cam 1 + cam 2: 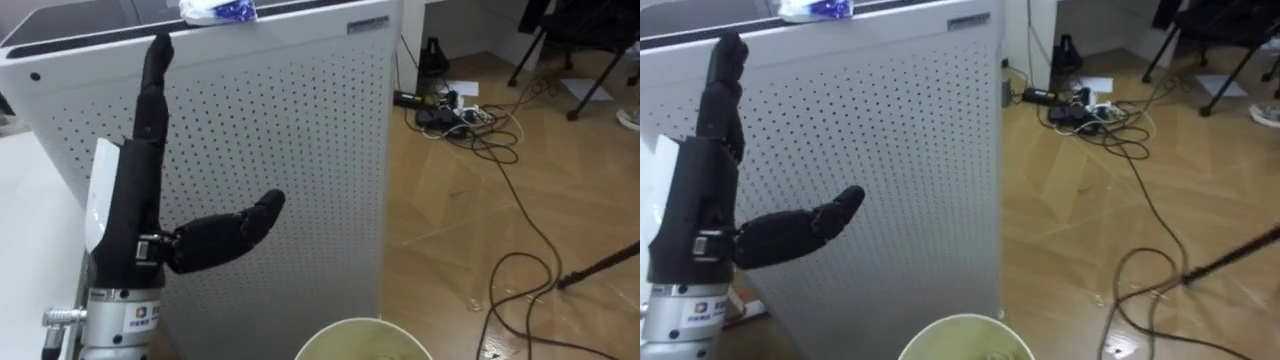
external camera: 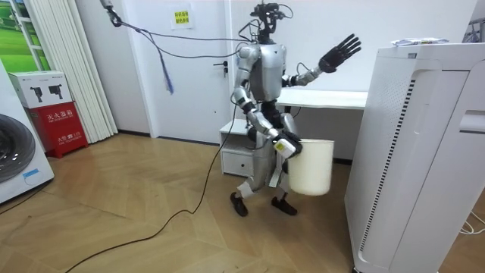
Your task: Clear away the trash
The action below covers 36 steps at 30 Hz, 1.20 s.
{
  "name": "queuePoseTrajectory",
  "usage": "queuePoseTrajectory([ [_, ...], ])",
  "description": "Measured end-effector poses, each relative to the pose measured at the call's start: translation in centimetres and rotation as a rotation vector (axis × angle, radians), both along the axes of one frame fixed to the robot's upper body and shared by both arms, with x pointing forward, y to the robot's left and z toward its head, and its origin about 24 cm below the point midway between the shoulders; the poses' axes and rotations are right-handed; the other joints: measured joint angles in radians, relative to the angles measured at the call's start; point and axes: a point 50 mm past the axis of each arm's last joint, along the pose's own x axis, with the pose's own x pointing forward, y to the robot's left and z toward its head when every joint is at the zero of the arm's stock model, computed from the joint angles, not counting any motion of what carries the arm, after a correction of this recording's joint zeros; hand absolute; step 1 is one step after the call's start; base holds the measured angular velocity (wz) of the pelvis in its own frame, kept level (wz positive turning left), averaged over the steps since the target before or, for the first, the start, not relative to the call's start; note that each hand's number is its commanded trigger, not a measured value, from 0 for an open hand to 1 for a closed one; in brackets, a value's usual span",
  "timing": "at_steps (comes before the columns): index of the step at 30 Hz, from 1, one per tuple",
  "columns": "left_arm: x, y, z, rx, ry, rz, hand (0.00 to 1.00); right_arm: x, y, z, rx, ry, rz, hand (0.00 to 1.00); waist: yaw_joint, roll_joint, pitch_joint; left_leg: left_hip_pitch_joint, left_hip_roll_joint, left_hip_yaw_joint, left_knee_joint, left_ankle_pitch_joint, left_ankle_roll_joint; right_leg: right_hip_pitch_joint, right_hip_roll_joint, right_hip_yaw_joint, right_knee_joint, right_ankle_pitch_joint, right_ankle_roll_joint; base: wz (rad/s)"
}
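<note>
Left eye view's bottom edge cut across the pale rim of the bin (image 1: 352, 324), nearest of all. Just beyond it, on the left, the left robot hand (image 1: 128, 225) stood raised and released, fingers straight up and thumb jutting sideways, grasping nothing. A small wrist label (image 1: 136, 318) carried print too small to read. Behind the robot hand rose the white perforated air purifier (image 1: 290, 150). On its top lay the garbage (image 1: 220, 10), a crumpled white-and-blue wrapper, to the right of and only slightly above the fingertips and apart from them. A nameplate (image 1: 366, 25) near the purifier's top corner bore lines of unreadable writing. Farther off, a tangle of cables (image 1: 455, 112) lay on the wooden floor (image 1: 570, 220).

Room view showed the robot standing between the counter (image 2: 326, 98) and the purifier. The right robot hand (image 2: 286, 145) met the bin's rim, and the bin hung clear of the floor, though its grip could not be told. A yellow notice (image 2: 182, 17) was on the far door, illegible.
</note>
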Motion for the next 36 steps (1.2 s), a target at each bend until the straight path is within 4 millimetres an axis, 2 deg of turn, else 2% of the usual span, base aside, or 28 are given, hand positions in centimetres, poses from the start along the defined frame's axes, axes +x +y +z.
queuePoseTrajectory([
  [1, 0.1, 0.0, 0.3, 0.005, -0.018, 0.004, 0.00, 0.1, 0.3, 0.1, 0.009, -0.008, 0.002, 1.00, 0.000, 0.009, -0.0002, 0.025, -0.005, -0.007, 0.004, -0.025, 0.009, -0.013, -0.008, 0.006, 0.061, 0.069, -0.001, 0.07],
  [2, 0.1, 0.0, 0.4, 0.021, -0.033, 0.023, 0.00, 0.1, 0.5, 0.1, 0.016, -0.011, 0.005, 1.00, -0.001, 0.019, 0.0007, 0.059, -0.003, -0.017, -0.007, -0.042, 0.015, -0.020, -0.005, 0.016, 0.092, 0.113, -0.001, 0.05],
  [3, 0.2, 0.1, 0.5, 0.028, -0.042, 0.034, 0.00, 0.2, 0.7, 0.2, 0.021, -0.016, 0.006, 1.00, -0.002, 0.025, 0.0014, 0.073, -0.002, -0.025, -0.015, -0.048, 0.015, -0.027, 0.000, 0.014, 0.098, 0.104, 0.002, 0.04],
  [5, 0.4, 0.1, 1.2, 0.032, -0.085, 0.052, 0.00, 0.5, 1.0, 0.8, 0.034, -0.051, 0.019, 1.00, -0.008, 0.041, 0.0080, 0.104, 0.007, -0.045, -0.055, -0.052, 0.017, -0.118, 0.028, 0.007, 0.081, 0.052, -0.007, 0.13],
  [6, 0.5, 0.1, 1.4, 0.031, -0.097, 0.056, 0.00, 0.6, 1.0, 0.8, 0.036, -0.055, 0.019, 1.00, -0.011, 0.043, 0.0078, 0.109, 0.010, -0.050, -0.062, -0.053, 0.018, -0.144, 0.039, 0.004, 0.055, 0.044, -0.006, 0.19],
  [8, 0.6, 0.1, 1.7, 0.027, -0.123, 0.069, 0.00, -0.1, 1.1, 0.6, 0.040, -0.041, 0.015, 1.00, -0.020, 0.044, 0.0066, 0.153, 0.016, -0.078, -0.110, -0.051, 0.014, -0.183, 0.087, 0.002, -0.159, 0.047, -0.011, 0.23],
  [9, 0.6, 0.1, 1.7, 0.027, -0.125, 0.071, 0.00, -0.4, 1.0, 0.5, 0.038, -0.034, 0.012, 1.00, -0.020, 0.043, 0.0065, 0.167, 0.016, -0.084, -0.123, -0.051, 0.012, -0.181, 0.096, 0.003, -0.227, 0.057, -0.013, 0.23],
  [10, 0.6, 0.2, 1.7, 0.036, -0.130, 0.082, 0.00, -0.7, 1.0, 0.3, 0.035, -0.022, 0.009, 1.00, -0.022, 0.043, 0.0080, 0.192, 0.016, -0.097, -0.139, -0.055, 0.005, -0.173, 0.116, 0.016, -0.345, 0.134, -0.023, 0.31],
  [11, 0.6, 0.2, 1.7, 0.049, -0.132, 0.085, 0.00, -1.1, 0.8, 0.1, 0.030, -0.008, 0.004, 1.00, -0.024, 0.048, 0.0039, 0.216, 0.021, -0.113, -0.160, -0.058, -0.001, -0.150, 0.136, 0.023, -0.381, 0.186, -0.028, 0.22],
  [13, 0.5, 0.2, 2.0, 0.086, -0.154, 0.108, 0.00, -1.1, 0.6, 0.1, 0.017, -0.004, 0.010, 1.00, -0.008, 0.053, 0.0007, 0.238, 0.040, -0.114, -0.195, -0.054, -0.013, -0.121, 0.163, 0.019, -0.432, 0.199, -0.038, -0.04],
  [14, 0.6, 0.3, 2.1, 0.116, -0.166, 0.123, 0.00, -1.1, 0.5, 0.2, 0.016, -0.006, 0.016, 1.00, 0.002, 0.051, 0.0015, 0.245, 0.051, -0.114, -0.207, -0.053, -0.018, -0.109, 0.171, 0.015, -0.458, 0.206, -0.043, -0.09],
  [17, 0.6, 0.4, 2.1, 0.158, -0.175, 0.147, 0.00, -0.9, 0.3, 0.3, 0.027, -0.016, 0.020, 1.00, 0.007, 0.046, 0.0020, 0.249, 0.066, -0.114, -0.232, -0.050, -0.025, -0.091, 0.189, -0.002, -0.507, 0.211, -0.048, 0.06],
  [23, 0.3, 0.7, 2.7, 0.227, -0.207, 0.181, 0.00, -0.8, 0.4, 0.4, 0.036, -0.019, 0.027, 1.00, 0.017, 0.045, 0.0030, 0.304, 0.087, -0.121, -0.298, -0.043, -0.037, -0.016, 0.223, -0.010, -0.612, 0.234, -0.051, 0.01],
  [27, -0.1, 0.6, 3.3, 0.288, -0.231, 0.191, 0.00, -0.8, 0.4, 0.4, 0.045, -0.021, 0.040, 1.00, 0.034, 0.046, 0.0027, 0.319, 0.091, -0.123, -0.316, -0.041, -0.041, 0.006, 0.236, -0.014, -0.645, 0.242, -0.051, 0.00],
  [33, -0.4, 0.7, 4.0, 0.389, -0.266, 0.210, 0.00, -1.0, 0.6, 0.4, 0.049, -0.019, 0.101, 1.00, 0.037, 0.053, 0.0007, 0.342, 0.094, -0.125, -0.331, -0.040, -0.041, 0.037, 0.244, -0.013, -0.682, 0.254, -0.049, 0.00],
  [36, -0.3, 1.0, 4.1, 0.436, -0.260, 0.222, 0.00, -1.0, 0.7, 0.4, 0.035, -0.017, 0.133, 1.00, 0.037, 0.066, -0.0005, 0.357, 0.096, -0.124, -0.339, -0.040, -0.041, 0.054, 0.248, -0.010, -0.694, 0.259, -0.049, -0.02],
])
